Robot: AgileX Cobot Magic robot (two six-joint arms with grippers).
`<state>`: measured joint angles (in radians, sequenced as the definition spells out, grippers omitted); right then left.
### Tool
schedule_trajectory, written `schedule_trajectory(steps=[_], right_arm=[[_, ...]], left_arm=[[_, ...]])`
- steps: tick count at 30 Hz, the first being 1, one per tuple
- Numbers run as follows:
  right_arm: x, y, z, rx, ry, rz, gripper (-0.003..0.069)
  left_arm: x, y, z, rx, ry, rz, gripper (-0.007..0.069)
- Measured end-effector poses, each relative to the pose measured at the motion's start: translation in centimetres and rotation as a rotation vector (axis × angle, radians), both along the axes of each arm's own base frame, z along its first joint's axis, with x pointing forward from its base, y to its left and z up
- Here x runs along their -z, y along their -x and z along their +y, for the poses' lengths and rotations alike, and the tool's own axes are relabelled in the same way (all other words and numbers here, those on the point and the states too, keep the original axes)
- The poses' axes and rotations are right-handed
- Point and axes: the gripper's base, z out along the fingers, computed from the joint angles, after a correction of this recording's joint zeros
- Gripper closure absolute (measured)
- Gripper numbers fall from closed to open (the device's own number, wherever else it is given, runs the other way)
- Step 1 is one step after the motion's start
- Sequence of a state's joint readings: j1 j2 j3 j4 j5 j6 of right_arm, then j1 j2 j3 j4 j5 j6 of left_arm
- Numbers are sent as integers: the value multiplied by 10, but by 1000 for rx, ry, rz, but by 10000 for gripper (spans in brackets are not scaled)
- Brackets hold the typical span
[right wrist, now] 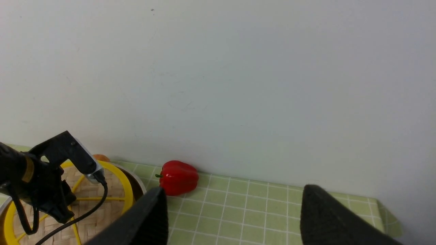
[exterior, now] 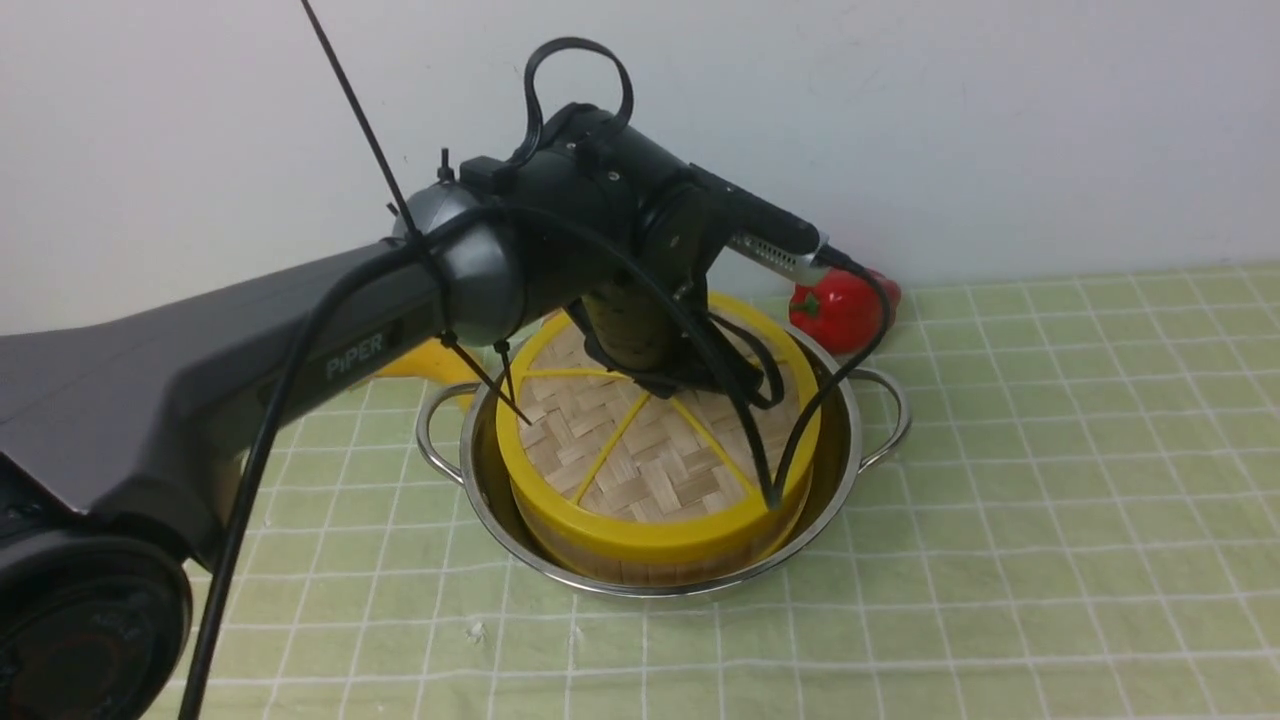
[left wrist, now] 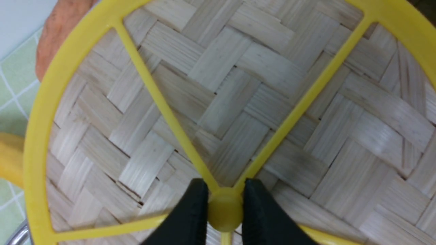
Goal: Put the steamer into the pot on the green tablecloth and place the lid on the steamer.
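Left gripper (left wrist: 225,192) pinched the lid (exterior: 650,470) by its yellow centre knob (left wrist: 224,213). The lid lay atop the steamer (exterior: 640,572), which sat inside the pot (exterior: 852,440) on the tablecloth (exterior: 1000,560). Right gripper (right wrist: 233,204) hung to the right, jaws wide, holding nothing.

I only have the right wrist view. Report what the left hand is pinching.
Observer: The left hand is closed on the yellow knob at the centre of the lid.
Operator: Say what the lid sits on.
Observer: It lies on top of the steamer, which stands inside the pot.
Operator: Check the pot's handles.
Observer: Both loop handles stick out free, one on each side, above the green tablecloth.
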<state>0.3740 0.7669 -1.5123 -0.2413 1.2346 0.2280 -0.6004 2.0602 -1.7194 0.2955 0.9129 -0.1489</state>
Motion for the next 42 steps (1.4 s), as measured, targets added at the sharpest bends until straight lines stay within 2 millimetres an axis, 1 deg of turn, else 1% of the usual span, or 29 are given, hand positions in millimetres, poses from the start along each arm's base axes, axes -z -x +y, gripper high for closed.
schedule_trajectory(steps=[6,8,9,10,11,12,14,15,16,17,18,21,24,25,27,29,31,34,35,36,37,38,40,41,42], right_arm=[[0,0,0,-4,-3,1,169],[0,0,0,-4,-3,1,173],[0,0,0,-4,-3,1,174],[0,0,0,-4,-3,1,174],[0,0,0,-5,-4,2,175],[0,0,0,-5,-4,2,176],[0,0,1,-8,-7,3,176],[0,0,1,-8,-7,3,176],[0,0,1,-14,-12,5,176],[0,0,2,-16,-13,5,176],[0,0,2,-18,-15,6,176],[0,0,3,-27,-7,6,176],[0,0,3,-33,12,3,178],[0,0,3,-33,13,3,179],[1,3,2,-40,29,-2,197],[5,8,0,-50,39,-9,223],[17,16,-2,-58,48,-10,267],[41,25,-6,-65,66,-33,341],[46,24,-6,-65,72,-19,347],[60,29,-9,-59,84,-33,389],[82,31,-11,-48,112,-23,445],[82,33,-12,-45,111,-30,445],[105,36,-15,-28,127,-22,497],[114,38,-17,-20,133,-19,519],[132,41,-19,-10,144,-8,560]], left_arm=[[0,0,0,3,-1,0,503],[0,0,0,6,-3,0,487],[-1,0,0,7,-3,-2,459],[-1,0,0,8,-2,-3,453],[-3,-1,-1,9,-1,-9,388],[-3,-2,-1,9,0,-12,359],[-5,-4,-2,13,0,-23,247],[-5,-5,-2,12,-1,-23,237],[-10,-7,-3,14,1,-35,158],[-14,-7,-4,13,4,-42,120],[-19,-8,-4,9,5,-45,67],[-36,-6,-1,-2,-6,-55,-39],[-52,0,6,-4,-35,-56,-52],[-54,0,6,-5,-37,-57,-52],[-73,10,17,-17,-77,-54,-18],[-89,19,26,-34,-102,-56,45],[-114,29,35,-44,-93,-103,139],[-148,47,47,-56,-40,-170,323],[-150,48,48,-57,-36,-174,323],[-166,60,54,-61,6,-199,435],[-184,76,62,-60,59,-219,531],[-189,80,64,-60,74,-225,554],[-201,96,72,-53,121,-235,615],[-209,108,78,-46,147,-243,634],[-222,130,91,-37,185,-264,648]])
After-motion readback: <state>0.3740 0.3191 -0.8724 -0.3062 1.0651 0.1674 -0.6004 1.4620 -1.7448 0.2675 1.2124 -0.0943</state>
